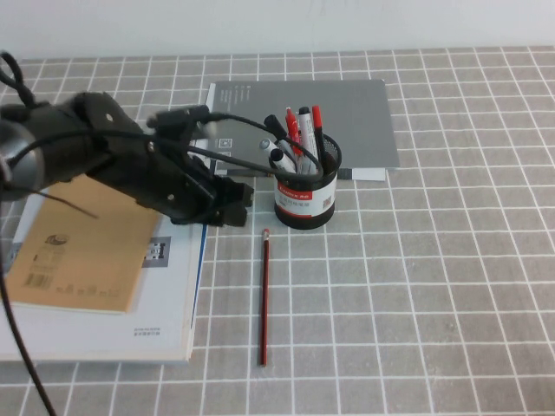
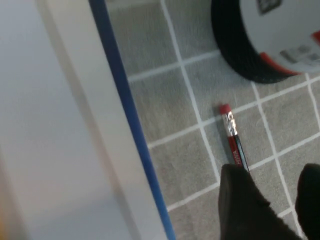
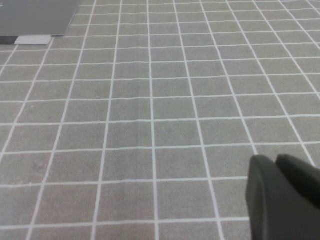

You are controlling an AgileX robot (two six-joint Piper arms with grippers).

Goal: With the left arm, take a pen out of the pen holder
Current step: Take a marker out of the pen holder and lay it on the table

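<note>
Grey tiled bench [image 1: 434,303]: releasing red-black pencil [image 1: 264,295] beside black mesh pen holder [image 1: 305,195], left end effector [image 1: 240,206] parted, empty, retreat next; right end effector [image 3: 280,190] parked above bare bench.

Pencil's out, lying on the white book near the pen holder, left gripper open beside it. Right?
Not quite: the pencil lies on the tiled table, not the book, as the high view shows. The pen holder and open left gripper are as you said; the right gripper hangs over the tiles.

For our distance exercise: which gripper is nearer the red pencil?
Left. The left gripper is beside the eraser end of the pencil; the right gripper is elsewhere, over the tiles.
</note>
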